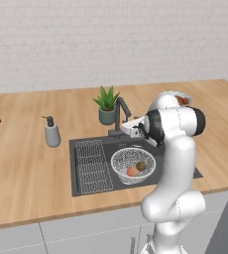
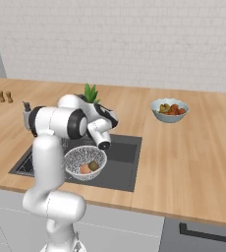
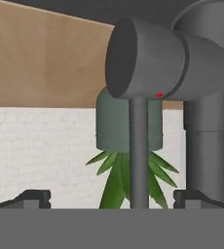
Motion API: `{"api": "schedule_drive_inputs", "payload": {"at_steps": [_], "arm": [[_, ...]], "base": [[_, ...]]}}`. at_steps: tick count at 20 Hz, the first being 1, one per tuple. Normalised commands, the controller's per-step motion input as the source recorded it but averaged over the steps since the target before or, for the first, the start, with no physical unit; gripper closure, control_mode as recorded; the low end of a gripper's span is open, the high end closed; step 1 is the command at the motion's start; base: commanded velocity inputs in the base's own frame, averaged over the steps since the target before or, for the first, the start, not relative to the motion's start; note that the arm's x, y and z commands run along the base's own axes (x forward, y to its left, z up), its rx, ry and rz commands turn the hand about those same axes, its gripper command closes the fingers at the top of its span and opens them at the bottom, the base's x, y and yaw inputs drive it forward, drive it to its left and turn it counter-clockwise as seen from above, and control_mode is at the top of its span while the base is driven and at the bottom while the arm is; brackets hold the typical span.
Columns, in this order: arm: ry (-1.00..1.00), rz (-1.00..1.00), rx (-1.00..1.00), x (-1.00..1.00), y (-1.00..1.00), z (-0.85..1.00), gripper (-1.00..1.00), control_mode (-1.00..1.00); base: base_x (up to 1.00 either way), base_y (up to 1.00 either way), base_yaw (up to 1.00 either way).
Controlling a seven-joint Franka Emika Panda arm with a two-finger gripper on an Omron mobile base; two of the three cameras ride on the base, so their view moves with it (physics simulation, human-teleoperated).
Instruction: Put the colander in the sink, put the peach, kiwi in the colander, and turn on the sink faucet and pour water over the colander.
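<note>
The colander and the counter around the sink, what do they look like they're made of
The colander looks like fine wire mesh, silvery-white metal: the peach and kiwi inside show through its wall. The counter looks like wood, warm tan with faint plank lines and a matte finish, though it could be a wood-look laminate. The sink is dark grey and dull, perhaps stone composite or coated metal.

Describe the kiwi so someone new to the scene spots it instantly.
Start at the dark sink set into the wooden counter. In its right half sits the round mesh colander holding two small fruits. The kiwi is the dull brown, egg-shaped one, right of the pinkish-orange peach.
</note>
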Motion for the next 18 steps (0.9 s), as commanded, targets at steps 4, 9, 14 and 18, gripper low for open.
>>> {"api": "schedule_drive_inputs", "payload": {"at_steps": [4,9,14,18], "arm": [[0.00,0.00,0.00,0.40,0.00,-0.28,-1.00,-1.00],[0.00,0.00,0.00,0.38,0.01,-0.16,-1.00,-1.00],[0.00,-0.02,0.00,0.34,0.09,-0.02,-1.00,-1.00],[0.00,-0.06,0.00,0.30,0.06,0.00,-1.00,-1.00]], "base": [[0.00,0.00,0.00],[0.00,0.00,0.00],[0.00,0.00,0.00],[0.00,0.00,0.00]]}}
